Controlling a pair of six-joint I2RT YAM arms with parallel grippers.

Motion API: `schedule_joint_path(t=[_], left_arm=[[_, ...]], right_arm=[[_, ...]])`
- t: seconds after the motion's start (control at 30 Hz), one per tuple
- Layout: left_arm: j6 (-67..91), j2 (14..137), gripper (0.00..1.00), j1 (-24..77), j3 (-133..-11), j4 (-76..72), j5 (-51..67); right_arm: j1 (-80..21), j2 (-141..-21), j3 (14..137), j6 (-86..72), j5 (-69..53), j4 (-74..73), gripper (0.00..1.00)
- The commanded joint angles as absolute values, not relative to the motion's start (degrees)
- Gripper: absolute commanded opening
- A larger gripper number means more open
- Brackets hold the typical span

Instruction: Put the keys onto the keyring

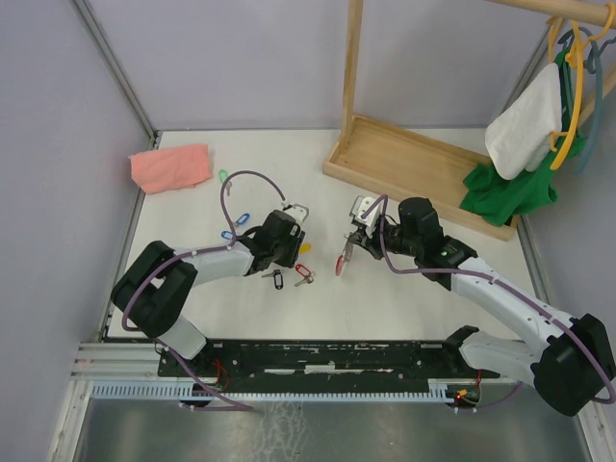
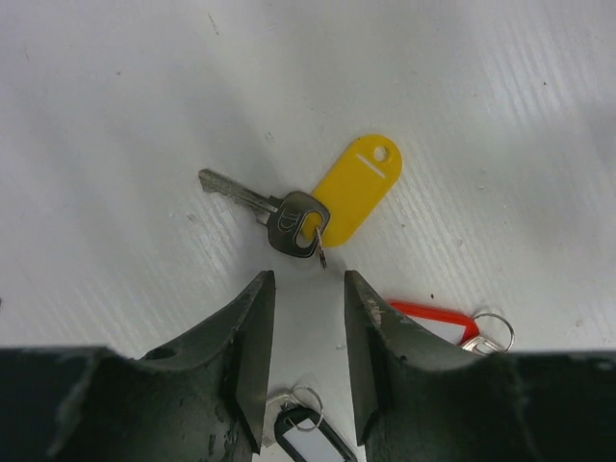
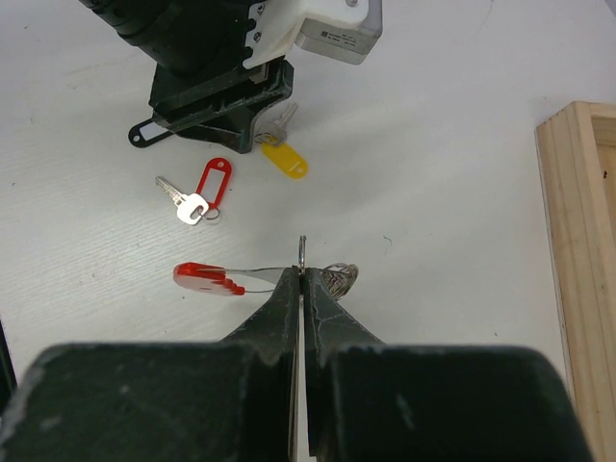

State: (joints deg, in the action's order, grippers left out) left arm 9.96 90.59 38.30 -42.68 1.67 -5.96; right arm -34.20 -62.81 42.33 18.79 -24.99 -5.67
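Note:
My left gripper [image 1: 295, 239] [image 2: 308, 279] is open and empty. It hovers just short of the yellow-tagged key [image 2: 356, 188] [image 1: 305, 248], which lies flat on the table. A black-tagged key [image 2: 308, 428] [image 1: 277, 279] lies under the jaws, and a red-tagged key [image 2: 438, 320] [image 1: 304, 276] lies beside the right finger. My right gripper [image 1: 352, 241] [image 3: 301, 271] is shut on the keyring's silver wire loop [image 3: 302, 250]. Its red crescent [image 3: 205, 279] [image 1: 342, 260] sticks out to the left and a coil [image 3: 339, 279] to the right.
Blue-tagged keys [image 1: 237, 223] and a green-tagged key [image 1: 223, 176] lie behind the left arm. A pink cloth [image 1: 171, 166] is at the back left. A wooden rack base [image 1: 414, 164] stands at the back right, with clothes [image 1: 525, 135] hanging on it.

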Motion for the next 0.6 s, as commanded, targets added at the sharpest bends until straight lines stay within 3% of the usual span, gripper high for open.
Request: schedule_joint_path(t=[0.0, 0.2, 0.57], left_arm=[[12.4, 88.6, 0.40, 38.1, -41.8, -4.8, -6.6], [12.9, 89.3, 0.33, 38.2, -42.1, -5.8, -6.7], [13.4, 90.1, 0.29, 38.2, -41.8, -5.8, -7.4]], right_arm=[[-34.5, -62.2, 43.9, 17.9, -26.1, -3.0, 0.01], [-34.5, -62.3, 43.9, 17.9, -26.2, -3.0, 0.01], [-34.5, -62.4, 43.9, 17.8, -26.5, -3.0, 0.01]])
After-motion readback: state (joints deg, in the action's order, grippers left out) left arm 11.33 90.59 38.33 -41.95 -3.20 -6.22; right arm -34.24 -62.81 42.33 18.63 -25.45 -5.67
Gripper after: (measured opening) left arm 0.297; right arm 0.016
